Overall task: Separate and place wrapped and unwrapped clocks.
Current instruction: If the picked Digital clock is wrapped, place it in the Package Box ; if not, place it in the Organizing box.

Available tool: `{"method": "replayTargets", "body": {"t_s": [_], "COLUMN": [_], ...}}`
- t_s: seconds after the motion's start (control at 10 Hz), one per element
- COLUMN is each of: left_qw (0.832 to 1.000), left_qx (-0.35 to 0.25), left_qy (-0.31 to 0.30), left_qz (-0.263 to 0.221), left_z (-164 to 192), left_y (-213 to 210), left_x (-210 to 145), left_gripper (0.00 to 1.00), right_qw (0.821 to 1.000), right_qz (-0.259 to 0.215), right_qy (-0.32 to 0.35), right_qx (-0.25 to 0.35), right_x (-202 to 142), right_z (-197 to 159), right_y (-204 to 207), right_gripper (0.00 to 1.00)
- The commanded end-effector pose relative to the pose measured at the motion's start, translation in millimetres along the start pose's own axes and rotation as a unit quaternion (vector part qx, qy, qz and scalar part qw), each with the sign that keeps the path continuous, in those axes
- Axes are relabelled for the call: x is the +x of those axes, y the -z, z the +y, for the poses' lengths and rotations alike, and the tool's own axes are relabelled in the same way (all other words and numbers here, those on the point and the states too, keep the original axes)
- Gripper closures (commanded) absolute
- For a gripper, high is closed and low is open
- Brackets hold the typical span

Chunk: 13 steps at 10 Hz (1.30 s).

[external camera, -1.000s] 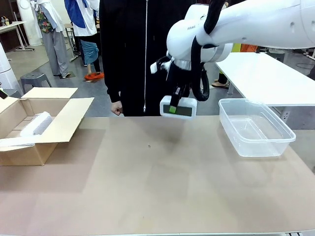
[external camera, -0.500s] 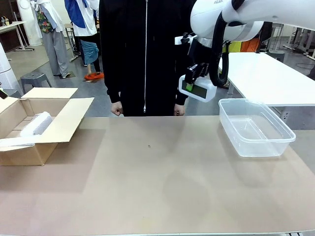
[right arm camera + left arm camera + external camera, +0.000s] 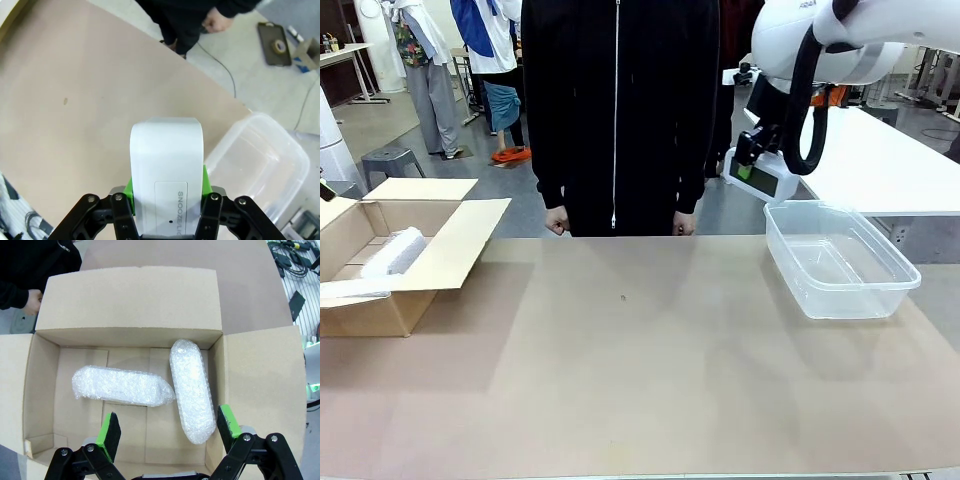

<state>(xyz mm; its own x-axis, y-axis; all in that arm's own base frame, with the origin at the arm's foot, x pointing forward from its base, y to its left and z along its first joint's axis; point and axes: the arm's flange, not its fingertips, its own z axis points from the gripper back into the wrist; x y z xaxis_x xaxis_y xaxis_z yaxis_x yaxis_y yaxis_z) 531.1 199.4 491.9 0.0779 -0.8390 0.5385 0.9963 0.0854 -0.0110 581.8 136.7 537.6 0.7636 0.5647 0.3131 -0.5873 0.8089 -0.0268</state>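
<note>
A bare white clock (image 3: 766, 178) hangs in the air above the far left rim of the clear plastic bin (image 3: 840, 260), and my right gripper (image 3: 748, 165) is shut on it. From the right wrist the clock (image 3: 167, 170) stands between the green pads, with the bin (image 3: 260, 165) below to the right. Two bubble-wrapped clocks lie in the open cardboard box (image 3: 130, 295): one (image 3: 121, 385) crosswise, the other (image 3: 191, 390) lengthwise beside it. My left gripper (image 3: 167, 427) hovers open over the box with nothing between its fingers. One wrapped bundle (image 3: 392, 252) shows inside the box (image 3: 410, 262) at the table's left.
A person in black (image 3: 617, 110) stands at the far edge of the table with both hands (image 3: 557, 222) hanging near it. A white table (image 3: 870, 160) stands behind the bin.
My right arm has carried the white clock up and to the right, from in front of the person's hand on the right to above the bin's far left rim. The left gripper has not moved.
</note>
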Motion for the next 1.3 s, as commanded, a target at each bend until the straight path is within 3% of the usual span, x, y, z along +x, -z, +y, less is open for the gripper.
{"method": "replayTargets", "body": {"t_s": [0.0,0.5,1.2], "left_qw": [1.000,1.000,1.000], "left_qx": [-0.001,-0.001,-0.001], "left_qy": [0.001,0.001,0.001], "left_qz": [0.005,0.005,0.005], "left_z": [-1,-1,-1], "left_y": [-1,-1,-1], "left_x": [0,0,0], "left_gripper": [0.00,0.00,0.00], "right_qw": [0.999,0.983,0.967], "right_qz": [-0.010,-0.047,0.037], "right_qy": [0.045,0.177,0.253], "right_qx": [-0.018,-0.023,-0.023], "right_x": [-23,-66,-86], "right_z": [-16,-95,-139], "right_y": [6,17,106], "right_gripper": [0.50,0.50,0.50]}}
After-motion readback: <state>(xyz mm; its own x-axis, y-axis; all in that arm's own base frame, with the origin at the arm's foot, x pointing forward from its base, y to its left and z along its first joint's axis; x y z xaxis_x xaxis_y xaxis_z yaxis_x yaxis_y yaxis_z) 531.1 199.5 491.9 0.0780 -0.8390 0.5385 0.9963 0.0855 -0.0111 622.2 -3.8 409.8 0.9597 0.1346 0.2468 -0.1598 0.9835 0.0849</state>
